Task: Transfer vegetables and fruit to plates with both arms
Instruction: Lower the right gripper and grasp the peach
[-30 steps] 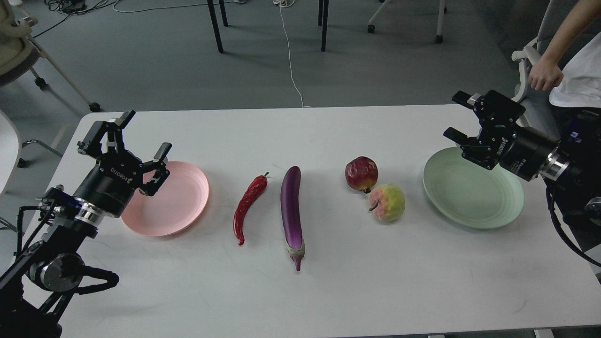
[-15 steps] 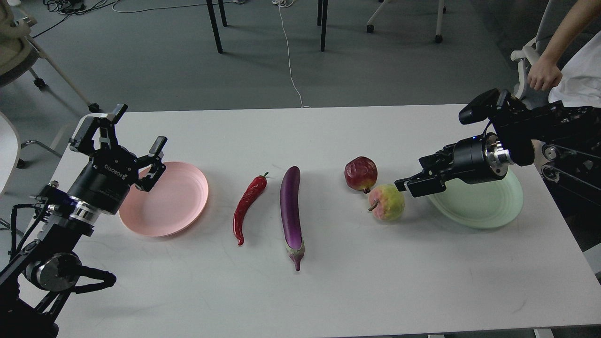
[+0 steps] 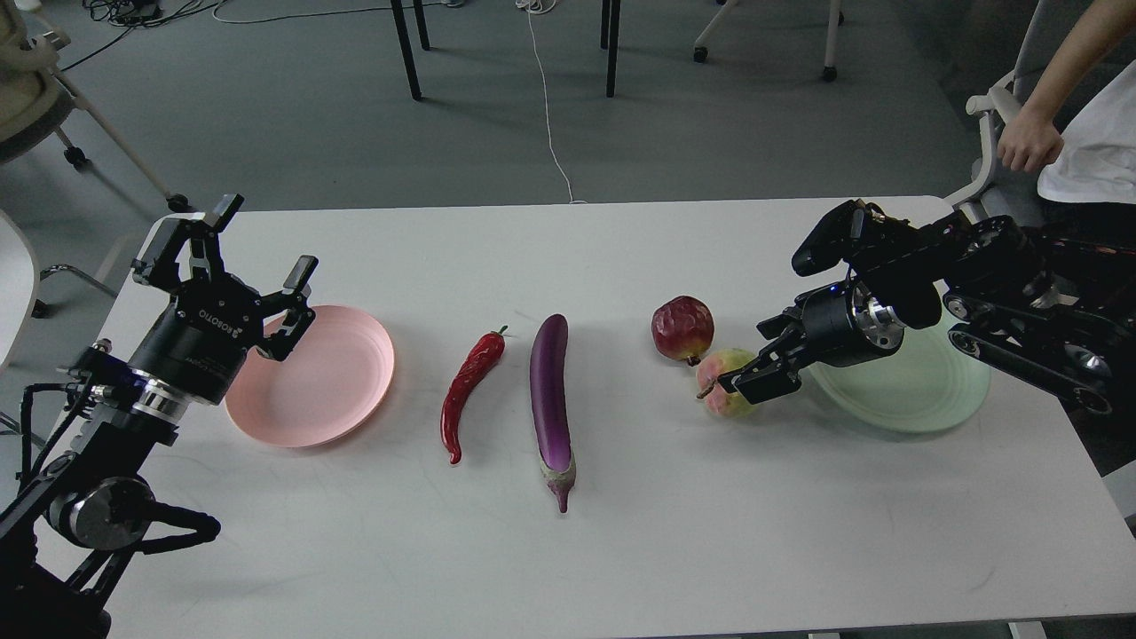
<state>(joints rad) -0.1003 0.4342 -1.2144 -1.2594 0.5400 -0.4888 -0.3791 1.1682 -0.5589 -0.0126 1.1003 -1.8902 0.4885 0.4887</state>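
A pale pink plate (image 3: 328, 377) lies at the left and a pale mint green plate (image 3: 923, 390) at the right of the white table. Between them lie a red chili pepper (image 3: 469, 386), a purple eggplant (image 3: 550, 390), a dark red round fruit (image 3: 682, 327) and, touching it, a pink-and-yellow-green fruit (image 3: 715, 366). My left gripper (image 3: 257, 244) is open and empty above the pink plate's left rim. My right gripper (image 3: 744, 359) is low, its open fingers just above and right of the pink-and-yellow-green fruit, partly hiding it; the arm crosses over the green plate.
The white table (image 3: 674, 550) ends close behind the left gripper and just right of the green plate. A person (image 3: 1065, 133) stands by a chair at the back right corner. Chair and table legs and a white cable (image 3: 550, 133) are on the floor behind.
My right gripper has swung down and left from above the green plate's far rim to just above the pink-and-yellow-green fruit. My left gripper has barely moved and stays open.
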